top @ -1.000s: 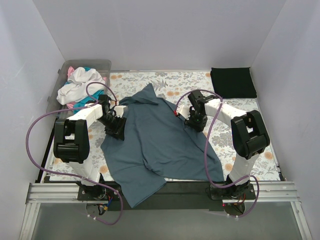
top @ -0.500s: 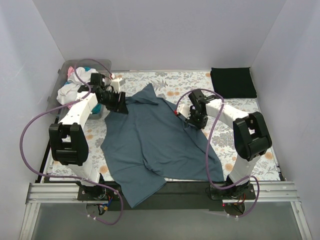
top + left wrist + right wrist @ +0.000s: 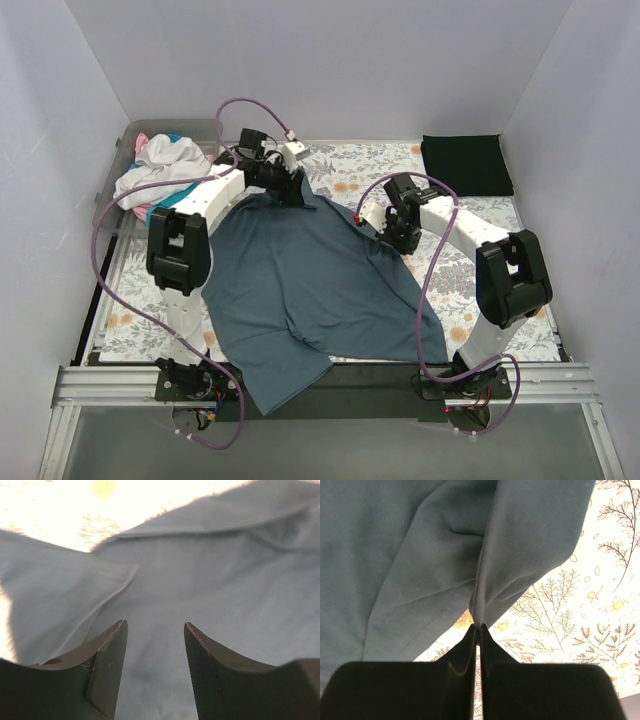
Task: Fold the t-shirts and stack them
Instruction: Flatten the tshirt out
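Observation:
A large slate blue-grey t-shirt [image 3: 300, 290] lies spread and rumpled over the middle of the floral table cloth. My left gripper [image 3: 290, 190] is open just above the shirt's far top edge; in the left wrist view [image 3: 155, 627] only blue-grey cloth [image 3: 225, 570] lies between its fingers. My right gripper [image 3: 392, 236] is shut on a pinched fold of the shirt's right edge [image 3: 485, 600], with its tips [image 3: 479, 627] closed on the cloth. A folded black t-shirt [image 3: 465, 165] lies at the far right. White, teal and pink shirts [image 3: 160, 170] are heaped at the far left.
A clear plastic bin [image 3: 125, 145] at the far left holds the heaped shirts. The floral table cloth [image 3: 520, 290] covers the table. White walls close in the left, back and right. The shirt's lower hem hangs over the near metal rail [image 3: 350, 385].
My left arm has swung from the shirt's left side up and right to its far top edge. My right gripper has stayed nearly in place and closed, now pinching the shirt's right edge.

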Controlling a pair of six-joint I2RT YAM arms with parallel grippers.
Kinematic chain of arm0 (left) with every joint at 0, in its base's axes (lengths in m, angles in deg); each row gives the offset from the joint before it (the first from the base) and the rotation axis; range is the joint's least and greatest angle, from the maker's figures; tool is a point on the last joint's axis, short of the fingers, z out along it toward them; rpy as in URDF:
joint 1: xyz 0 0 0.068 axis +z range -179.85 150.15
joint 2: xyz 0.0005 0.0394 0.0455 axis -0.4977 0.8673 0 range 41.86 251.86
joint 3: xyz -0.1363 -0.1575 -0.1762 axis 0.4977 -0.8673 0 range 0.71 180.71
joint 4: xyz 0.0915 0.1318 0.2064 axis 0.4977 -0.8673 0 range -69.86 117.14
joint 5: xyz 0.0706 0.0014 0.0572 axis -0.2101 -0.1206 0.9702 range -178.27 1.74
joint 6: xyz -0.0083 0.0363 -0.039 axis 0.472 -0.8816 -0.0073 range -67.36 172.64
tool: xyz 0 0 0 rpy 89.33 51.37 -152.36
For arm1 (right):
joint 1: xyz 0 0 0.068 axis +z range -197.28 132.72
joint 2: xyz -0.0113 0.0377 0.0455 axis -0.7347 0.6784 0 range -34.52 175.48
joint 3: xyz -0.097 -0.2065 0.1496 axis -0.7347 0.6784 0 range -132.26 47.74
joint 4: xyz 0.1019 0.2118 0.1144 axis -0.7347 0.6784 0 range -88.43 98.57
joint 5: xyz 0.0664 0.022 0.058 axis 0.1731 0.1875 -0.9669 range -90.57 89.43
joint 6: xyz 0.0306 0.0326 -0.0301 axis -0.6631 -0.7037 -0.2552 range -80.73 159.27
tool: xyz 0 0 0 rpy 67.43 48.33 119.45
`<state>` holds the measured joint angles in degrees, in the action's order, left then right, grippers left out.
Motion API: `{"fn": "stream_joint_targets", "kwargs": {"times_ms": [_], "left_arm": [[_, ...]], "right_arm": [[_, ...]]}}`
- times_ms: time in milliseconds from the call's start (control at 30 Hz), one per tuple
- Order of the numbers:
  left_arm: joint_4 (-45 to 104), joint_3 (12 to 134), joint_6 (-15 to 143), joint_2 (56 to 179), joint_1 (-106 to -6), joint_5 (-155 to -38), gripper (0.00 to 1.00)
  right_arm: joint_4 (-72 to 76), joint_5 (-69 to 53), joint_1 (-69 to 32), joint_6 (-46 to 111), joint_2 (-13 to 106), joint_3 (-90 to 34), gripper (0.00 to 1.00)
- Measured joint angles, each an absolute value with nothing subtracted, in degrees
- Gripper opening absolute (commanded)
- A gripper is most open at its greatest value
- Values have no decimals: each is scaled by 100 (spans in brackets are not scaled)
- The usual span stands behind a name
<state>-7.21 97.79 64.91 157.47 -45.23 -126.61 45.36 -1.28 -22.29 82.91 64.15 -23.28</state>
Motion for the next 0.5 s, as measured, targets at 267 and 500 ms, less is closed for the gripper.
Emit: {"fn": "stream_joint_targets", "kwargs": {"times_ms": [267,500], "left_arm": [[-549,9783,5709,16335,-4988,-12325,48],[-157,9853,5449,16451,-5141,-12117,43]], "right_arm": [[4586,-235,-2450,8269,6487,-2429,1],[4697,-272,-2559,8269,6548,-2553,1]]}}
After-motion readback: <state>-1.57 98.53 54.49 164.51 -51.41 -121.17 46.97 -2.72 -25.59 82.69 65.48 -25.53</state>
